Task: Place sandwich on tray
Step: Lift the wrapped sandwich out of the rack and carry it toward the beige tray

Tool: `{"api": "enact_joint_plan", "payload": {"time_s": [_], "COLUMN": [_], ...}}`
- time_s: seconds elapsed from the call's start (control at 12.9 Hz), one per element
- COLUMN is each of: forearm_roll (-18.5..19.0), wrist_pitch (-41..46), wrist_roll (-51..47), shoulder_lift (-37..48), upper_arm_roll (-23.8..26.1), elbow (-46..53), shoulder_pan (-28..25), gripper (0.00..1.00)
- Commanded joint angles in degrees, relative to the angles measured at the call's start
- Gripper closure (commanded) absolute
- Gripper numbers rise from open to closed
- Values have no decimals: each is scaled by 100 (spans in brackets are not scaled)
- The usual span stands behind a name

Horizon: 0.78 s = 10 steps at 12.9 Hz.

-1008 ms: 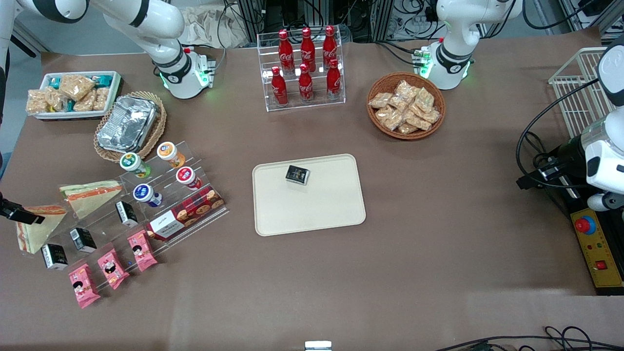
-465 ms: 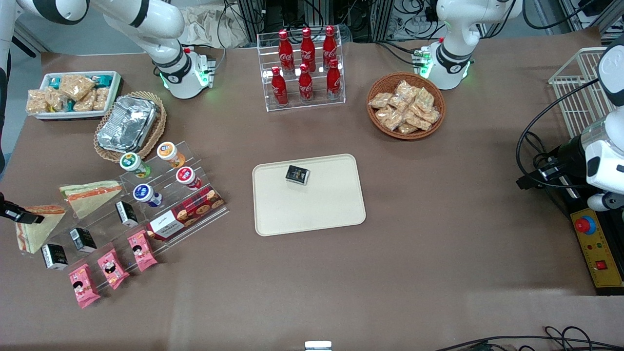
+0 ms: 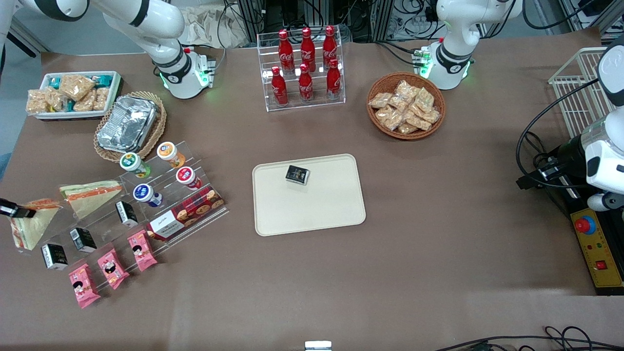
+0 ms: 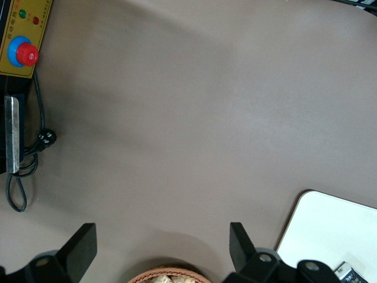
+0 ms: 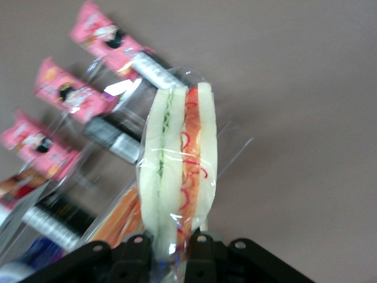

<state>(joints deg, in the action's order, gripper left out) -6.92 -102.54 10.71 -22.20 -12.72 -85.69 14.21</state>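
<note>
The hand (image 5: 168,250) is closed on the sandwich (image 5: 178,168), its two black fingers (image 5: 135,250) pinching the clear wrap at one narrow end of the wedge. In the right wrist view the sandwich stands out from the fingers edge-on, showing pale bread slices with a green layer and an orange-red layer between them, and the brown worktop (image 5: 306,88) lies below it, apart from it.

In the front view the hand (image 3: 12,210) sits at the working arm's end of the worktop (image 3: 438,253), gripping the sandwich (image 3: 30,223) just beside the clear acrylic tiered stand (image 3: 146,204). A second sandwich wedge (image 3: 92,195) lies on the stand's upper step, near the held one. The stand also carries four small capped cups (image 3: 168,153), a red cookie box (image 3: 187,212), small black cartons (image 3: 83,239) and three pink snack packs (image 3: 112,268) on its lowest step, nearest the front camera.

The tray (image 3: 312,209) lies flat on the worktop, well apart from the stand toward the parked arm's end, with one small black packet (image 3: 298,174) on it. The sandwich is not on the tray.

Farther from the front camera than the stand sit a crinkled foil container (image 3: 127,122) in a wicker basket and a white bin of snack packs (image 3: 73,92).
</note>
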Motion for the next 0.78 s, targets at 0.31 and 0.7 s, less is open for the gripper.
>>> {"api": "enact_joint_plan", "payload": {"time_s": [0.31, 0.7], "forearm_roll": [85, 85], "wrist_pitch": [1148, 1341], "wrist_roll": [371, 379], "shoulder_lift": [259, 716], "upper_arm_roll": [86, 86], "elbow": [729, 834], "shoulder_pan": [-374, -1076], "gripper": [100, 100]}}
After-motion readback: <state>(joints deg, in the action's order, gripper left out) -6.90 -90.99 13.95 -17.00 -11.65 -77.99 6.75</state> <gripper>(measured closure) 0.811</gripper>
